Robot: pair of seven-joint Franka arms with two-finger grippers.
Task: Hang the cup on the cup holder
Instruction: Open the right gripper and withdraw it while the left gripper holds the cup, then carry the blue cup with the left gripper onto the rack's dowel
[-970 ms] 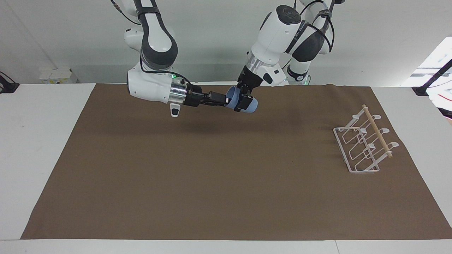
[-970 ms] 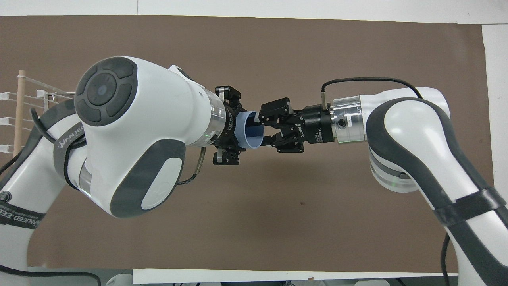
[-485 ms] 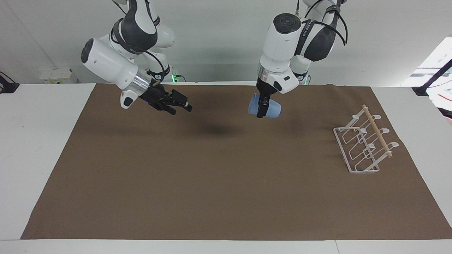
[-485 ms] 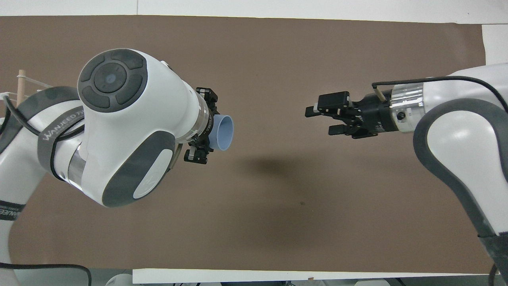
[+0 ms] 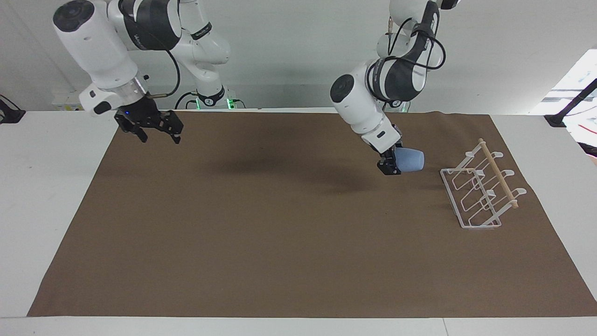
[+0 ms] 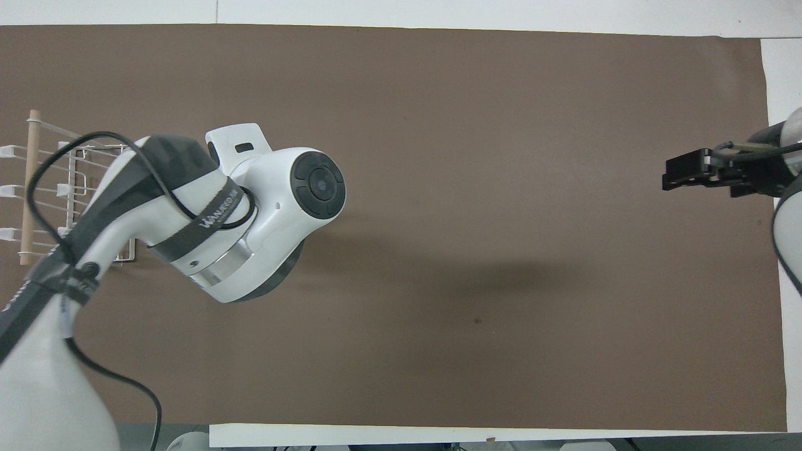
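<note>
Left gripper (image 5: 391, 167) is clamped on the cup (image 5: 410, 160), right of centre in the facing view, up in the air over the brown mat (image 5: 280, 224). Cup's a small light-blue tumbler, lying roughly on its side, one end pointing toward the cup holder (image 5: 482, 189) w/ the gripper on the other end. It's close to the holder but not touching; there's a clear gap btwn them. In the overhead view the left arm's white wrist covers both gripper & cup, so neither shows there.

Cup holder sits on the mat at mid-right of the facing view, toward the left arm's end of the table; in the overhead view it's at the left edge (image 6: 37, 188), partly hidden by the arm. White wire rack, rectangular base, slanted looped prongs, light wooden dowel (image 5: 498, 173) across the top. Nothing hanging on the prongs I can see.

Right gripper (image 5: 158, 133) is at upper left of the facing view, fingers spread apart & holding nothing, over the mat's edge at the right arm's end of the table. In the overhead view it pokes in at the right edge (image 6: 695, 175), well apart from the cup & holder.
</note>
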